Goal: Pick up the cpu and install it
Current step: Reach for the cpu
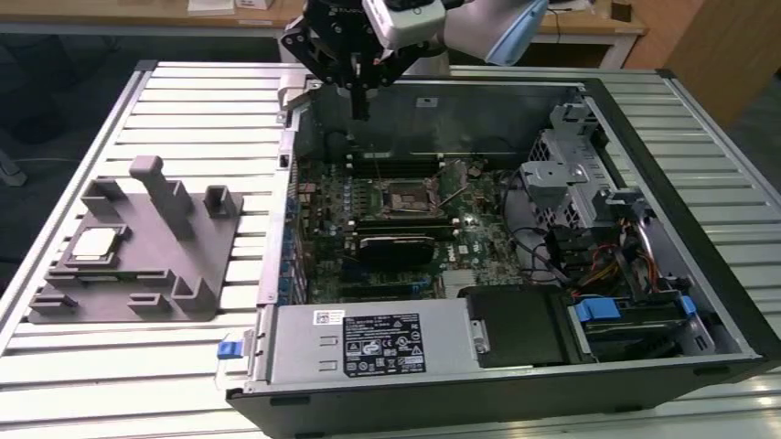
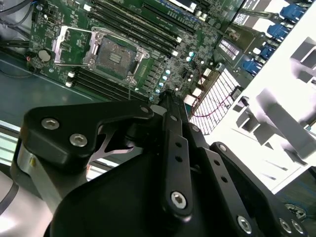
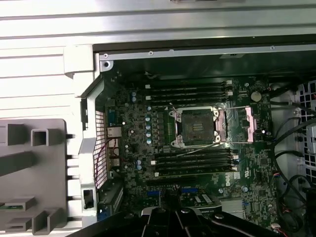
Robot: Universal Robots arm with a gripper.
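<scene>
Claw (image 1: pixel 361 113): tips together, empty, above the inside of the computer case (image 1: pixel 488 402).
Cpu (image 1: pixel 95 242): flat on the grey holder (image 1: pixel 183 270), outside the computer case, toward the exterior view's left.

Pale slatted table (image 1: pixel 123 384); wooden desk (image 1: pixel 110 11) behind; dark floor (image 1: pixel 49 101), possibly carpet.

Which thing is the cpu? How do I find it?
Look beside the open computer case, toward the exterior view's left, at the grey holder with upright posts. The cpu lies flat on it. It is the only small, shiny, silvery-beige square there; everything around it is dull grey plastic.
</scene>
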